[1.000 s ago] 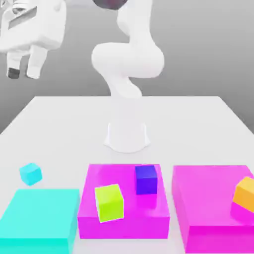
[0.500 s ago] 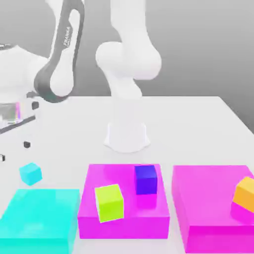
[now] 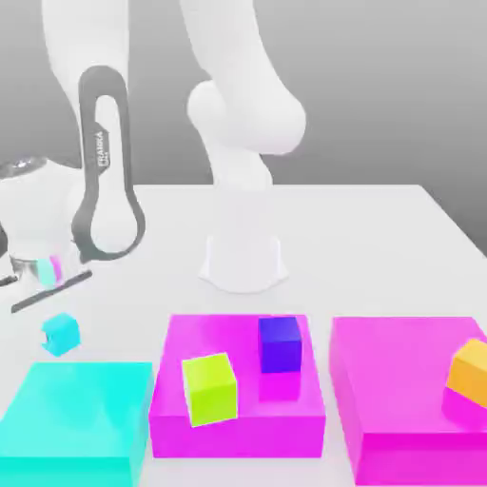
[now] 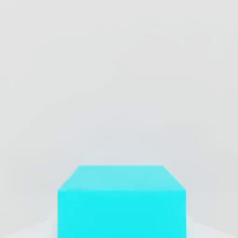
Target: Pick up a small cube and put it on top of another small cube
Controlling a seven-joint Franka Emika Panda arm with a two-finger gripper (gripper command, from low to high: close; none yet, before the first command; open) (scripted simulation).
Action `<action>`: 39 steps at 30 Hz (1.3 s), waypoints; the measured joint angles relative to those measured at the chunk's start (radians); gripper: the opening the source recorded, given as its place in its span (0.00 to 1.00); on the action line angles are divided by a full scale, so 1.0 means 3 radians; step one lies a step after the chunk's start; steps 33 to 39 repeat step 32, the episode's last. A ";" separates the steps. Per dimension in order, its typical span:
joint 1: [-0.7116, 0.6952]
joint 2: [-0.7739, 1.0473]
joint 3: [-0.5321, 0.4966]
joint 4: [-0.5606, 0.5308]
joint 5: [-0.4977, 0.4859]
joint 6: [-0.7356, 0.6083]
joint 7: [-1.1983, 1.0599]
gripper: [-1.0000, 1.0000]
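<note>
Gripper (image 3: 59,319) clamped on small cyan cube (image 3: 60,333)

1. I see a white worktop (image 3: 380,238).
2. A flat cyan slab (image 3: 76,418) lies near its front edge.
3. Two magenta slabs, middle (image 3: 238,418) and right (image 3: 399,399), sit beside it.

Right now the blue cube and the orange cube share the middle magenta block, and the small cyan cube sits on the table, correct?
Not quite. The exterior view shows the blue cube sharing the middle magenta block with the lime-green cube. The orange cube sits on the other magenta block, at that view's right. The small cyan cube is on the table.
</note>
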 joint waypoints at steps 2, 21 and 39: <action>0.0052 -0.0210 -0.0078 -0.0042 -0.0110 -0.0167 0.0085 0.00; 0.1734 -0.2224 0.1290 -0.0211 0.0178 -0.1953 0.2427 0.00; 0.1944 -0.1878 0.1709 -0.0375 0.0250 -0.1449 0.2866 1.00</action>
